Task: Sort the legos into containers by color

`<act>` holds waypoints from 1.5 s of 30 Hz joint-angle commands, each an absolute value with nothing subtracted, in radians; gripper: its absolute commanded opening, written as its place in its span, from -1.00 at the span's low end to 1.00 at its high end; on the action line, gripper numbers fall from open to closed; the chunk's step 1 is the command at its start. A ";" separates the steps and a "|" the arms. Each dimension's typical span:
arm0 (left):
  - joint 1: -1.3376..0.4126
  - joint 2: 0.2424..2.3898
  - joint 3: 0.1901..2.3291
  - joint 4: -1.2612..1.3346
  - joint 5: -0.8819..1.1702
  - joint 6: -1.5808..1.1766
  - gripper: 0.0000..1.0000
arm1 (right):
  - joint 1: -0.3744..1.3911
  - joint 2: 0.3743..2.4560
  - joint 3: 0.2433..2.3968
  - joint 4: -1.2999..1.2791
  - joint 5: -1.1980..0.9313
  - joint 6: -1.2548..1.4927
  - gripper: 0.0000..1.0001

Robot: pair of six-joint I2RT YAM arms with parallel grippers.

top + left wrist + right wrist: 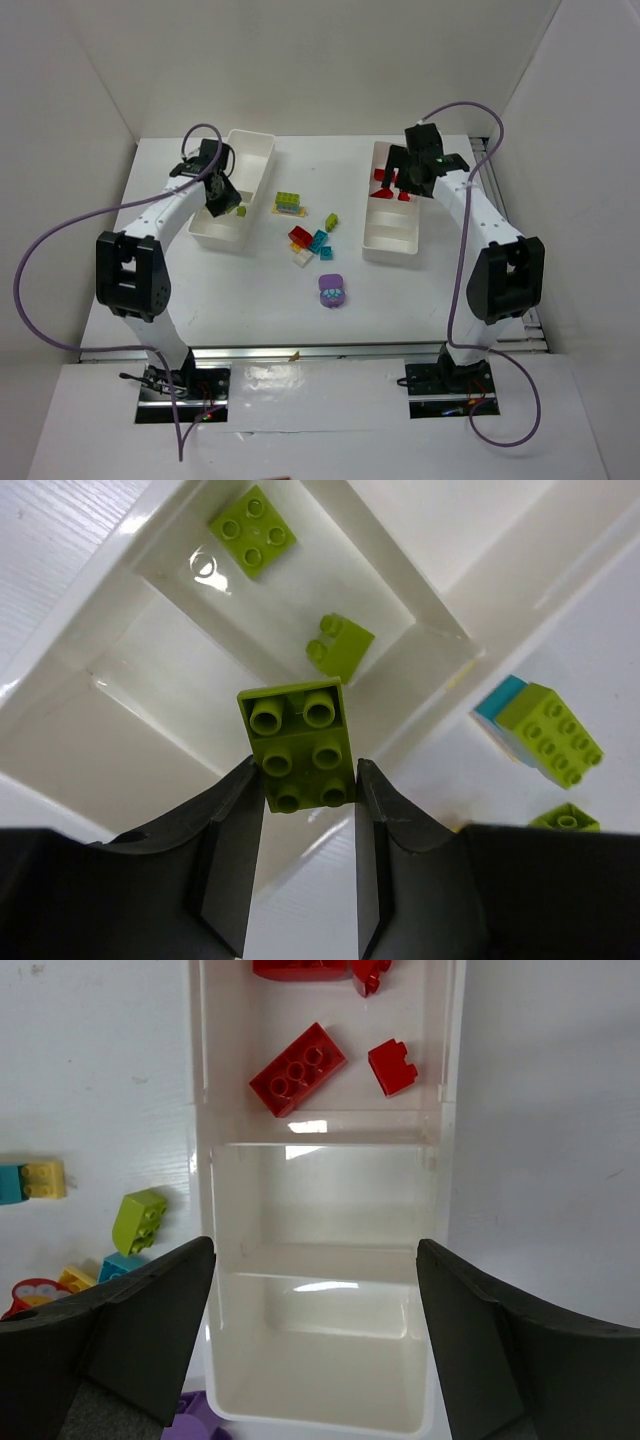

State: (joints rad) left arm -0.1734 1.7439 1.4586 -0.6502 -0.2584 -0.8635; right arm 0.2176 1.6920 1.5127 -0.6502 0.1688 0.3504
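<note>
My left gripper (222, 196) (306, 772) is shut on a lime green brick (300, 742) and holds it above the left white tray (256, 141). The compartment below it holds two lime bricks (252, 530) (340, 643). My right gripper (408, 176) (315, 1260) is open and empty above the right white tray (392, 244) (446, 1160). That tray's far compartment holds several red bricks (297, 1068), and its two nearer compartments look empty.
Loose bricks lie between the trays: a lime, teal and yellow stack (289, 203), a lime brick (331, 221), a red one (299, 236), a teal one (320, 240), a white one (303, 257) and a rounded purple piece (332, 290).
</note>
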 commanded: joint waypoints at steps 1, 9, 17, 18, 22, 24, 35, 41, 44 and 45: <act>-0.135 1.772 1.491 -0.603 -0.253 -0.801 -0.70 | 0.261 1.694 1.513 -0.614 0.152 0.353 0.78; -0.112 1.905 1.575 -0.603 -0.233 -0.769 -0.25 | 0.440 1.808 1.592 -0.612 0.161 0.371 0.78; -0.103 1.910 1.585 -0.594 -0.187 -0.741 0.70 | 0.528 1.934 1.686 -0.572 0.152 0.430 0.78; -0.103 1.886 1.594 -0.594 -0.170 -0.732 0.70 | 0.528 1.945 1.695 -0.572 0.152 0.430 0.78; -0.130 1.803 1.605 -0.603 -0.098 -0.710 0.70 | 0.538 1.995 1.716 -0.594 0.181 0.440 0.71; -0.150 1.758 1.605 -0.603 -0.077 -0.684 0.70 | 0.538 2.014 1.717 -0.594 0.181 0.449 0.71; -0.179 1.588 1.545 -0.623 -0.051 -0.618 0.70 | 0.558 2.181 1.848 -0.655 0.144 0.495 0.66; -0.179 1.578 1.572 -0.670 -0.064 -0.600 0.70 | 0.578 2.235 1.902 -0.741 0.213 0.548 0.43; -0.170 1.568 1.583 -0.693 -0.064 -0.591 0.70 | 0.578 2.235 1.884 -0.738 0.224 0.567 0.39; -0.170 1.568 1.583 -0.693 -0.064 -0.591 0.70 | 0.578 2.235 1.884 -0.738 0.238 0.568 0.39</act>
State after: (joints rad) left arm -0.1802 1.5921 1.5513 -0.6689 -0.0566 -0.6254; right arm 0.5701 2.2375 1.8576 -0.7013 0.1864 0.5320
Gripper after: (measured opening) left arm 0.850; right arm 0.696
